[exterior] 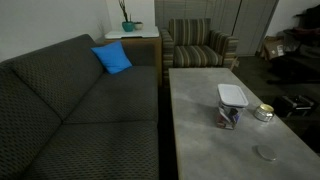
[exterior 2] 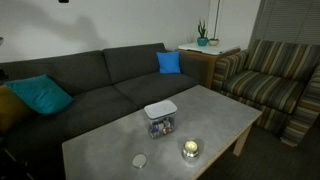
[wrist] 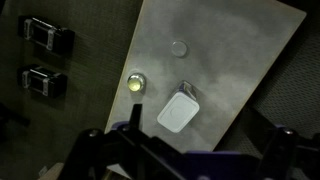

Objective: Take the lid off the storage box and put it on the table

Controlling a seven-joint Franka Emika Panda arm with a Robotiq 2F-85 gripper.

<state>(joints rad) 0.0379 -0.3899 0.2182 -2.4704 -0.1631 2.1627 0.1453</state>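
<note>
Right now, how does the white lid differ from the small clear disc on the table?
The lid is a white rounded rectangle; the disc is round and clear. The lid sits on top of the storage box; the disc lies directly on the table. The lid looks larger than the disc. Both are flat and lie level.

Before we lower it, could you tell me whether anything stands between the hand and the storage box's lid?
Nothing visible does. In the wrist view the open hand hangs above the table, the lid uncovered below; the round tin and clear disc lie apart from the storage box.
</note>
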